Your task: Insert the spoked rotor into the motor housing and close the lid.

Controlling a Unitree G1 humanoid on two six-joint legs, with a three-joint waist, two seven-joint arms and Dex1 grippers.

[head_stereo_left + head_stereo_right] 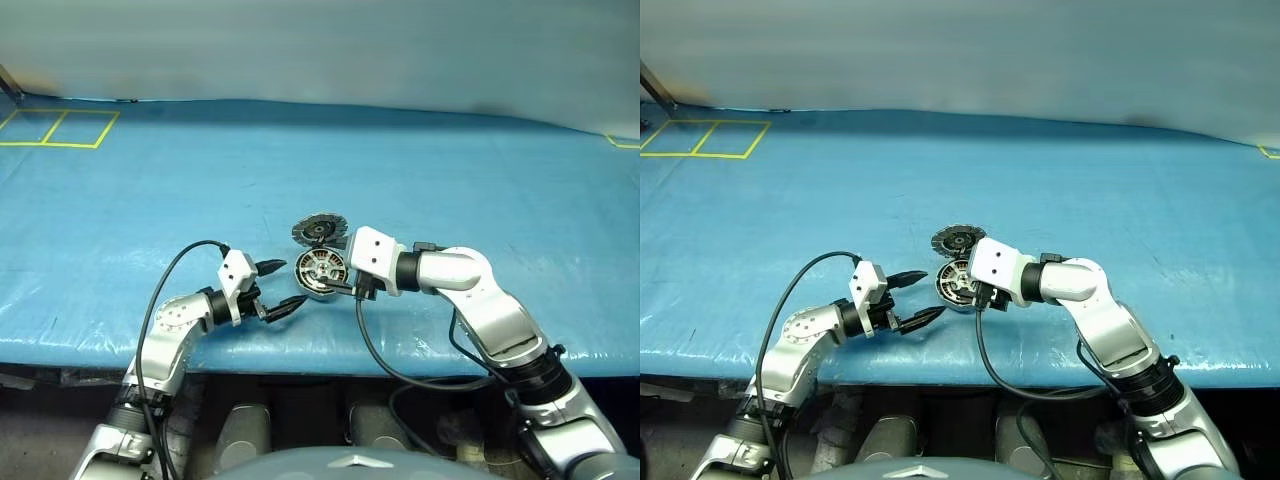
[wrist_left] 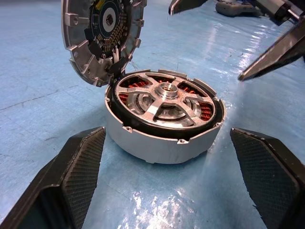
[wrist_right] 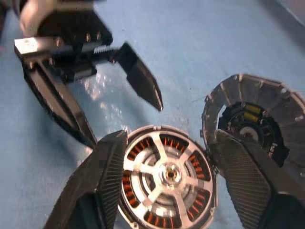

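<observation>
The motor housing point(image 2: 143, 145), a pale round can, stands on the blue table. The spoked rotor point(image 2: 164, 102) sits inside it, copper windings showing through the gaps between its silver spokes. The lid point(image 2: 102, 33), grey with a notched rim and dark centre, stands tilted on edge against the housing's far rim. My left gripper point(image 2: 167, 136) is open, level with the housing and just short of it, its fingers wider than the can. My right gripper point(image 3: 169, 138) hovers over the housing from the other side, open, its fingers point(image 3: 102, 181) clear of the rim.
The table's front edge point(image 1: 330, 365) runs close below both grippers. Yellow tape lines point(image 1: 60, 128) mark squares at the far left. Black cables point(image 1: 370, 350) hang from both wrists. Blue table surface point(image 1: 450, 180) stretches behind the lid.
</observation>
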